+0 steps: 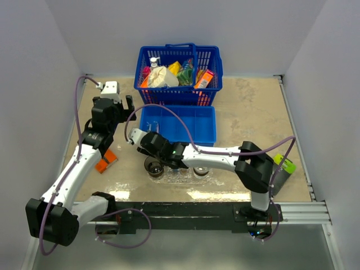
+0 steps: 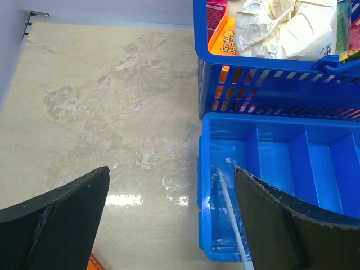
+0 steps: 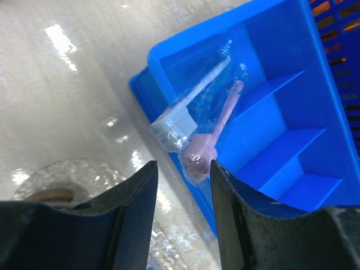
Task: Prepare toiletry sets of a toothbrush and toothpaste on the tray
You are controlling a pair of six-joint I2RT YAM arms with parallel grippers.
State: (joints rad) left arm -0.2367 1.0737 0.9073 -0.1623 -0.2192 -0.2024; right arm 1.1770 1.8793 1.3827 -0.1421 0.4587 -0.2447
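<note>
Two clear-wrapped toothbrushes lie in the left compartment of the blue divided bin (image 3: 281, 129), their heads poking over its near rim. One toothbrush (image 3: 216, 132) is pink, the other (image 3: 188, 107) white. My right gripper (image 3: 183, 169) stands open with a narrow gap, its tips just short of the pink head. The bumpy clear tray (image 3: 84, 171) lies below it at the left and holds a smoky cup (image 3: 48, 195). My left gripper (image 2: 171, 169) hangs wide open and empty above the table to the left of the bin, where the white toothbrush (image 2: 228, 208) shows. No toothpaste is in view.
A blue handled basket (image 1: 179, 73) full of packets and a pump bottle stands behind the bin (image 1: 177, 124). An orange packet (image 1: 106, 161) lies by the left arm, and a green item (image 1: 284, 165) by the right arm. The tray (image 1: 177, 177) carries two cups.
</note>
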